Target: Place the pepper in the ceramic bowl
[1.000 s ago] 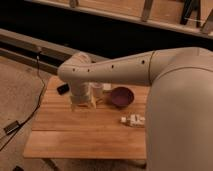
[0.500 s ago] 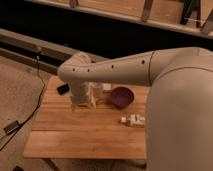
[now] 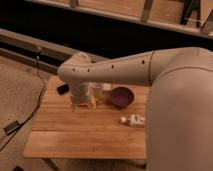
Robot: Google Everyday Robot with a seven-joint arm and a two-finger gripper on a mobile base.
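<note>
My gripper points down at the wooden table, left of the middle and well above the boards. Its pale fingers stand apart, and I see nothing between them. The ceramic bowl, round and dark purple, sits just right of the gripper with a small gap between them. The pepper is hidden from this view. My arm reaches in from the right and covers the table's right end.
A pale translucent cup stands right behind the gripper, between it and the bowl. A white labelled bottle lies on its side in front of the bowl. A small dark object lies at the table's back left. A cable runs along the floor on the left.
</note>
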